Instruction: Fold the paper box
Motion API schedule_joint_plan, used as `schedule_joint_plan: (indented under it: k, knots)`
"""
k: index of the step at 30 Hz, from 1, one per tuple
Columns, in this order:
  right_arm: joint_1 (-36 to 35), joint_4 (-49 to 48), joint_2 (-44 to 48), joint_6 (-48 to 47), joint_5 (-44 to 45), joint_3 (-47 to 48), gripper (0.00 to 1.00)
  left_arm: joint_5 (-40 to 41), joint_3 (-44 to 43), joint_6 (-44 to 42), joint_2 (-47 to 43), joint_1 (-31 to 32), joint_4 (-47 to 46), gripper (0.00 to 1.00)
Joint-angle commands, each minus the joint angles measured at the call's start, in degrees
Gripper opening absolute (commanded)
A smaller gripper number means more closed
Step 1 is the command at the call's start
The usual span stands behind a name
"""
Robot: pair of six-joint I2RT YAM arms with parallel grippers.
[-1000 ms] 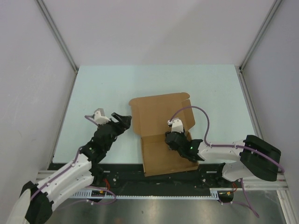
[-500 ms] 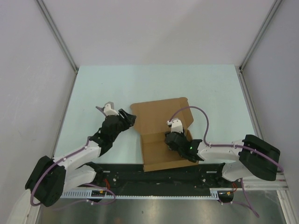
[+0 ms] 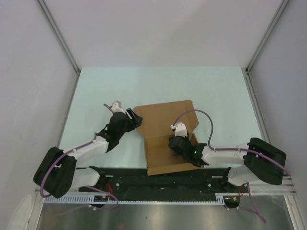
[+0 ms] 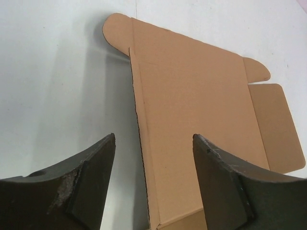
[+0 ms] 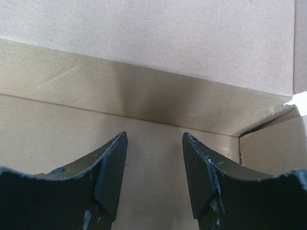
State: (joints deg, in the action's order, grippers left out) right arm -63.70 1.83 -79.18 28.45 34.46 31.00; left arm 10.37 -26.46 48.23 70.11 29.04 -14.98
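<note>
The paper box lies partly folded at mid-table: a flat brown lid panel at the back and a shallow tray with raised walls in front. My left gripper is at the lid's left edge. In the left wrist view it is open, and the box's perforated left edge runs between the fingers, untouched. My right gripper reaches into the tray. Seen from the right wrist, it is open over the tray floor, facing the rear wall of the box, and holds nothing.
The pale green table is boxed in by white walls and metal posts. A black rail carrying the arm bases runs along the near edge. A purple cable loops above the right arm, over the box's right flap.
My left arm has swung right and forward until its gripper reached the lid's left edge. The box's lid has shifted slightly. The right arm has hardly moved.
</note>
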Motion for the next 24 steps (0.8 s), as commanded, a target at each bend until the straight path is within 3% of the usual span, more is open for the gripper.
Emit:
schedule_joint_plan:
  k: [1,11,16,18,24]
  knots:
    - [-0.72,-1.21,-0.19,0.03,0.79,1.51,0.55,-0.17,-2.72,-1.56,1.52,-0.74,0.14,0.68]
    - [-1.42,-1.03,0.51,0.12,1.4,1.52,0.55,-5.45,-5.45,-2.26,10.05,-0.82,-3.91,0.35]
    - [-3.35,-1.21,4.72,-2.07,4.9,1.95,0.56,-4.57,-4.13,-3.22,8.47,-0.82,-6.64,0.05]
    - [-3.89,3.59,9.53,-2.25,6.93,4.23,0.58,-3.52,-4.13,-4.01,6.55,-0.82,-6.81,0.0]
    - [-1.18,8.27,21.16,-8.49,8.7,14.69,0.69,-0.44,-4.39,-7.53,2.5,-0.82,-9.52,0.0]
